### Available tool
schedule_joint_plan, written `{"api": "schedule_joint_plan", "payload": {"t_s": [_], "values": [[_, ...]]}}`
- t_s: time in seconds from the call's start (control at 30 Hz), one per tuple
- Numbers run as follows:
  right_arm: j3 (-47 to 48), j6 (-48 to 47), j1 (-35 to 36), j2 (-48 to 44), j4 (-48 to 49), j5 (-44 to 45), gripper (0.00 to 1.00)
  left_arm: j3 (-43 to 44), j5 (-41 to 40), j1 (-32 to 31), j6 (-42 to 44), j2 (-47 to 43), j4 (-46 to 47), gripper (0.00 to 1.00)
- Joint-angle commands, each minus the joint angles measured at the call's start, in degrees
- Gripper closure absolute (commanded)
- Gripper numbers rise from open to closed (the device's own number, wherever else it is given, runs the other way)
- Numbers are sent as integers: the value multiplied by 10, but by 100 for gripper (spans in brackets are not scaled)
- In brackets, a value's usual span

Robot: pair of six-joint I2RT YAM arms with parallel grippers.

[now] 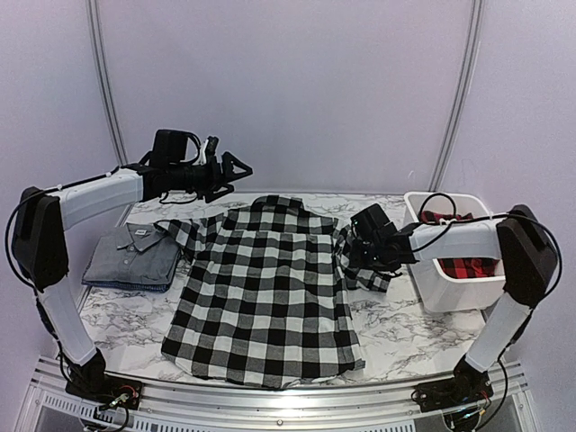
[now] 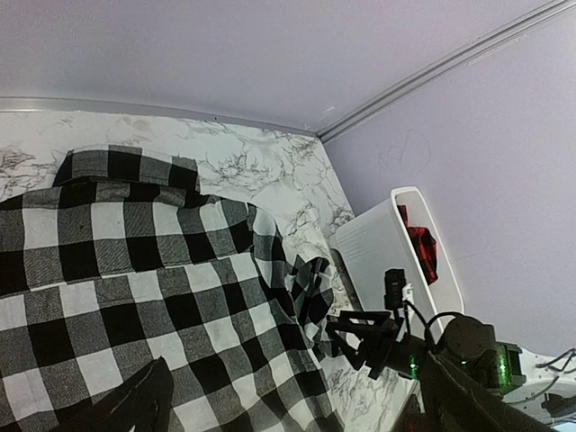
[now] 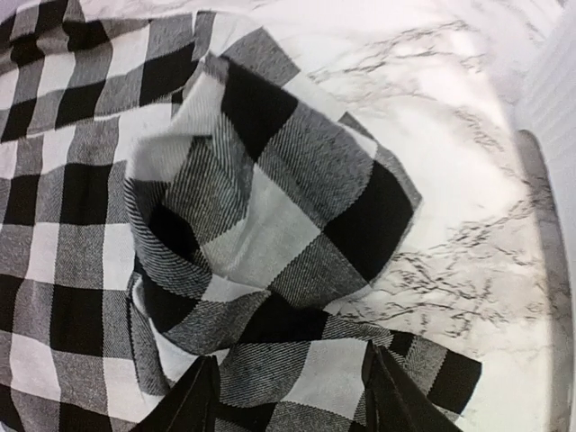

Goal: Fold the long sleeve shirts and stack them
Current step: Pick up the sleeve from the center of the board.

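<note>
Three shirts: a checked shirt (image 1: 270, 288) spread flat mid-worktop (image 1: 405, 328), a grey shirt (image 1: 130, 255) folded at left, a red shirt (image 1: 463, 266) in the right bin (image 1: 450, 292). Two tools: the left tool (image 1: 243, 171) is raised at far left, spread and empty. The right tool (image 3: 290, 378) is parted astride the checked shirt's bunched sleeve (image 3: 270, 207).

A white plastic bin (image 1: 454, 288) is seen just to the right of the right gripper (image 1: 353, 255). Beneath both, a marble-patterned table (image 1: 396, 324) is spread, and pale walls (image 1: 288, 90) are seen beyond.
</note>
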Motion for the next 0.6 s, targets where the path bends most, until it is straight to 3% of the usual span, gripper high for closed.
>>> {"api": "schedule_joint_plan", "payload": {"t_s": [0.0,0.33,0.57], "values": [[-23,17,-6,-60,-32,57,48,-8,4,-5,8,-22,-19,1],[-129,41,-15,-118,-35,37,46,-13,8,-19,13,-25,-27,1],[-158,42,-26,-84,9,18,43,-12,0,-38,25,-20,-40,1]]}}
